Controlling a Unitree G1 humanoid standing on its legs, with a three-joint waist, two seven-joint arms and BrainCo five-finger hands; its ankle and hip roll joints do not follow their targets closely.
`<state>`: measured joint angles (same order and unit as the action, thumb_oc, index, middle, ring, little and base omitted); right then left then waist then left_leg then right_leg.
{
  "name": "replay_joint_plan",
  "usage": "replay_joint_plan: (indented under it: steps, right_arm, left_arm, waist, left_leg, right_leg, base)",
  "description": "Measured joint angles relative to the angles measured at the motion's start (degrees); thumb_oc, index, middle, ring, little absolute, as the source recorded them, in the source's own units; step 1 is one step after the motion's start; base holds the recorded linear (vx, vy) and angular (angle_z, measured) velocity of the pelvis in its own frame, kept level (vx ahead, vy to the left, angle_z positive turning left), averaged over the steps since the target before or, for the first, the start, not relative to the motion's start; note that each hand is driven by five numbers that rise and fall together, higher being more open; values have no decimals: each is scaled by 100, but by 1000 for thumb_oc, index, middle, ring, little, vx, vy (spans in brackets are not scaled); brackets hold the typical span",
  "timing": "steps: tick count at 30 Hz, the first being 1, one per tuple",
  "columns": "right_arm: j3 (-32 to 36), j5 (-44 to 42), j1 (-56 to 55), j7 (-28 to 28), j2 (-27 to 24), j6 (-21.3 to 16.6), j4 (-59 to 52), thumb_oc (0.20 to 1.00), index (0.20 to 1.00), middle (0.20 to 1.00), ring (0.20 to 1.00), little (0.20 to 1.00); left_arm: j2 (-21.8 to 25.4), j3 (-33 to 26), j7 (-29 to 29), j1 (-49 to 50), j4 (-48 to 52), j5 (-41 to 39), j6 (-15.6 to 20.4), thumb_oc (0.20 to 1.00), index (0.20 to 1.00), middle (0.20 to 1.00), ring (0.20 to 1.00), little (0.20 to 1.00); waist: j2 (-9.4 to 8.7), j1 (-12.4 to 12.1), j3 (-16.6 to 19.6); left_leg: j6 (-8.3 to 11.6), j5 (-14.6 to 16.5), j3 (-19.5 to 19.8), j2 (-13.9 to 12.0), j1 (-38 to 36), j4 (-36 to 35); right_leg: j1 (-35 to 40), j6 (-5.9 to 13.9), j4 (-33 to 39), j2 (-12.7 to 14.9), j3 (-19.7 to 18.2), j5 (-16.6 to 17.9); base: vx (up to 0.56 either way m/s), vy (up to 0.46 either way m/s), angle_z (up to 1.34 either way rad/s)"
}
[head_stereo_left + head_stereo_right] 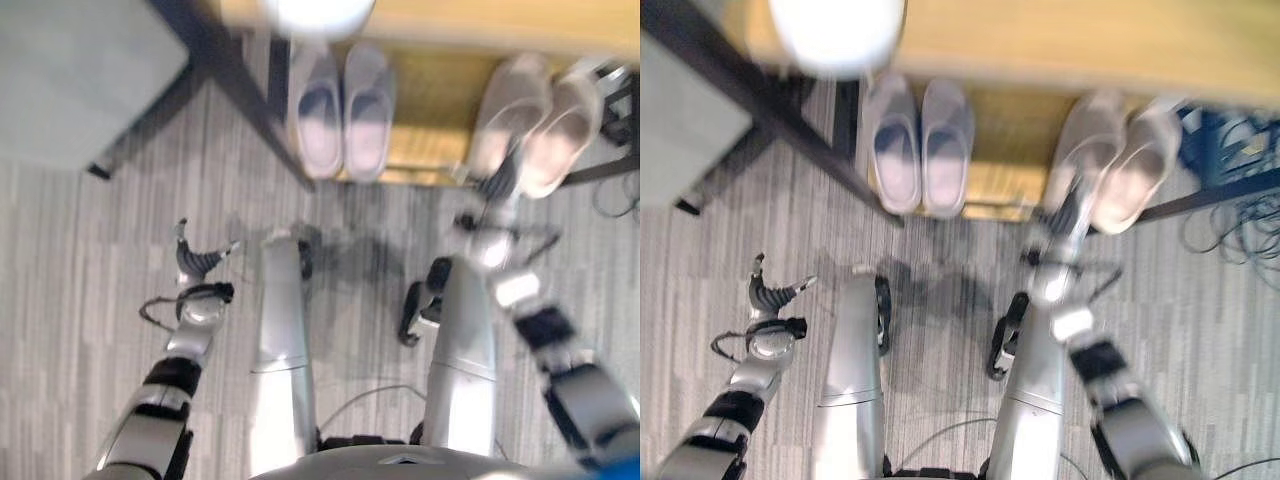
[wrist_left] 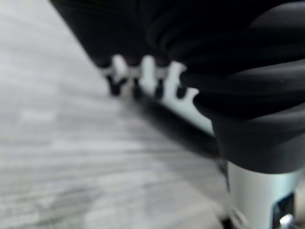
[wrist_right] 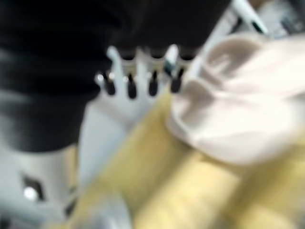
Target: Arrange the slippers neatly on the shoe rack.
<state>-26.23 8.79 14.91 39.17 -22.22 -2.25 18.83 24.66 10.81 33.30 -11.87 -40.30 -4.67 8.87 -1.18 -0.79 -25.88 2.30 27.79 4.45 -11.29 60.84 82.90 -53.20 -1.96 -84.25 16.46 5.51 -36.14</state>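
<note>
Wooden shoe rack (image 1: 430, 90): grey pair (image 1: 340, 110), pink slippers (image 1: 535, 125); right hand (image 1: 1065, 215) beside.

We're seeing soft, even room light overall, with one blown-out white object at the top edge. Faint shadows sit on the carpet (image 1: 60, 260) mid-frame. Everything's smeared with blur, worst in both wrist views; in the right one the beige slippers (image 3: 243, 114) dissolve into mush at upper right.
</note>
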Motion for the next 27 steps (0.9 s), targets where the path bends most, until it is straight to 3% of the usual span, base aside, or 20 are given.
replay_joint_plan:
  steps: [1,2,3,4,5,6,7,8,9,10,11,12,14,16,18,19,20,21,24,27]
  right_arm:
    - [-617,280,-1772,-227,153,-83,181,1000,1000,1000,1000,1000]
    - [-952,401,-2407,-467,232,-286,653,1000,1000,1000,1000,1000]
    - [-490,269,-2467,-675,578,-515,1358,1000,1000,1000,1000,1000]
    - [-174,172,-2322,-786,741,-545,1740,1000,1000,1000,1000,1000]
    - [-179,160,-2256,-896,765,-536,2073,1000,1000,1000,1000,1000]
    - [-133,127,-2378,-1146,651,-657,2487,1000,1000,1000,1000,1000]
    - [517,-43,-2213,-1153,718,-526,3447,1000,1000,1000,1000,1000]
    - [698,-38,-2413,-1366,592,-571,3519,1000,1000,1000,1000,1000]
    - [893,-36,-2507,-1425,568,-557,3638,1000,1000,1000,1000,1000]
    - [948,-47,-2554,-1440,529,-497,3841,1000,1000,1000,1000,1000]
    - [945,-47,-2583,-1462,533,-450,3927,1000,1000,1000,1000,1000]
    - [904,-44,-2612,-1541,678,-437,3927,1000,1000,1000,1000,1000]
    - [963,-66,-2530,-1562,841,-439,4007,1000,1000,1000,1000,1000]
    - [1053,-93,-2368,-1573,851,-455,4013,1000,1000,1000,1000,1000]
    - [1202,-299,-2154,-1608,735,-444,4083,1000,1000,1000,1000,1000]
    - [1202,-299,-2154,-1608,735,-444,4083,1000,1000,1000,1000,1000]
    - [1223,-304,-2161,-1621,729,-441,4085,1000,1000,1000,1000,1000]
    - [1211,-301,-2265,-1669,721,-454,4043,1000,1000,1000,1000,1000]
    - [1283,-293,-2397,-1766,578,-444,4068,1000,1000,1000,1000,1000]
    - [1299,-295,-2468,-1812,574,-396,4148,1000,1000,1000,1000,1000]
  left_arm:
    - [-320,278,-99,922,84,206,126,1000,1000,1000,1000,1000]
    - [-484,570,-135,1409,-110,380,348,1000,1000,1000,1000,1000]
    - [-700,1287,-358,1123,-811,469,198,1000,1000,1000,1000,1000]
    - [-936,1455,-530,1088,-1079,601,170,1000,1000,1000,1000,1000]
    - [-1142,1459,-628,936,-1192,671,160,1000,1000,1000,1000,1000]
    - [-1500,1542,-923,1308,-1335,895,164,1000,1000,1000,1000,1000]
    - [-1822,1466,-1038,1425,-1390,981,276,1000,1000,1000,1000,1000]
    - [-1667,1473,-1338,1390,-1253,982,383,1000,1000,1000,1000,1000]
    - [-1536,1294,-1428,1469,-1377,973,373,1000,1000,1000,1000,1000]
    - [-1490,1116,-1495,1535,-1723,978,375,1000,1000,1000,1000,1000]
    - [-1446,1010,-1545,1516,-2031,977,325,1000,1000,1000,1000,1000]
    - [-1191,928,-1617,1630,-2175,982,262,1000,1000,1000,1000,1000]
    - [-1058,924,-1710,1736,-2187,982,205,1000,1000,1000,1000,1000]
    - [-1098,955,-1736,1663,-2159,992,192,1000,1000,1000,1000,1000]
    - [-1227,1438,-1944,1619,-1522,1090,165,1000,1000,1000,1000,1000]
    - [-1227,1438,-1944,1619,-1522,1090,165,1000,1000,1000,1000,1000]
    - [-1143,1637,-2020,1652,-1044,1083,163,1000,1000,1000,1000,1000]
    - [-595,2065,-2441,1897,722,904,285,1000,1000,1000,1000,1000]
    - [425,2190,-3118,1922,3119,395,516,1000,1000,1000,1000,1000]
    - [687,1940,-3352,1558,3732,295,671,1000,1000,1000,1000,1000]
  waist:
    - [-57,77,1347]
    - [-188,175,1805]
    - [-135,369,2043]
    - [-169,527,2070]
    - [-313,586,2084]
    - [-138,606,2164]
    - [272,623,2556]
    - [301,598,2571]
    - [440,651,2556]
    - [472,655,2560]
    - [362,693,2618]
    - [-29,724,2684]
    - [-192,676,2811]
    - [-181,680,2784]
    - [59,699,2748]
    - [59,699,2748]
    - [81,707,2740]
    - [28,720,2682]
    - [4,744,2630]
    - [48,733,2585]
  left_leg:
    - [-27,-165,-363,-59,-683,-1295]
    - [-17,-673,-548,-63,-1535,-2393]
    - [-8,-1277,-803,41,-1990,-3502]
    - [-16,-1564,-1084,127,-2726,-4686]
    - [-63,-1615,-1287,247,-3339,-5419]
    - [-31,-2175,-1329,352,-4748,-6797]
    - [4,-2080,-1308,278,-4790,-6902]
    - [-173,-2445,-1365,408,-5148,-7548]
    - [-221,-2853,-1355,363,-5621,-8342]
    - [-171,-2986,-1410,348,-5860,-8660]
    - [-147,-3001,-1432,431,-5900,-8708]
    - [-45,-3054,-1488,642,-6049,-8855]
    - [127,-3076,-1560,620,-6030,-8864]
    - [241,-3140,-1622,512,-6023,-8868]
    - [411,-3200,-1654,292,-6050,-8869]
    - [411,-3200,-1654,292,-6050,-8869]
    - [444,-3219,-1648,248,-6054,-8869]
    - [527,-3267,-1630,151,-6075,-8870]
    - [548,-3284,-1603,70,-6064,-8869]
    - [546,-3296,-1589,52,-6062,-8869]
  right_leg:
    - [641,371,1347,-2,250,311]
    - [1257,425,2345,-132,334,1127]
    - [2042,399,4037,-367,577,1513]
    - [2710,572,5101,-404,727,2121]
    - [3136,448,5843,-443,833,2469]
    - [4730,715,7392,-555,1163,3273]
    - [4853,1018,7172,-583,1337,3871]
    - [5033,1084,7844,-570,1247,3823]
    - [5401,1077,8837,-853,1214,3861]
    - [5467,1085,9018,-926,1031,4014]
    - [5445,1072,9018,-822,880,4131]
    - [5387,1068,9012,-591,763,4466]
    - [5335,998,8983,-605,608,4106]
    - [5307,896,8984,-703,558,4009]
    - [5291,807,9013,-925,462,3981]
    - [5291,807,9013,-925,462,3981]
    - [5309,797,9014,-968,466,3974]
    - [5359,734,9015,-1066,470,3948]
    - [5365,728,9018,-1143,468,3964]
    - [5366,709,9019,-1152,469,3983]
  base:
    - [2,44,-28]
    - [35,66,-66]
    - [271,173,-72]
    - [238,142,-53]
    - [325,128,-48]
    - [256,10,-74]
    - [363,-5,-58]
    - [309,-28,-22]
    - [249,-50,3]
    - [186,-54,6]
    - [182,-59,2]
    - [121,-61,-1]
    - [104,-60,-21]
    - [67,-71,-20]
    - [77,-140,-19]
    - [41,-89,0]
    - [25,-75,3]
    - [17,-72,4]
    - [10,-135,-1]
    - [-6,-141,1]
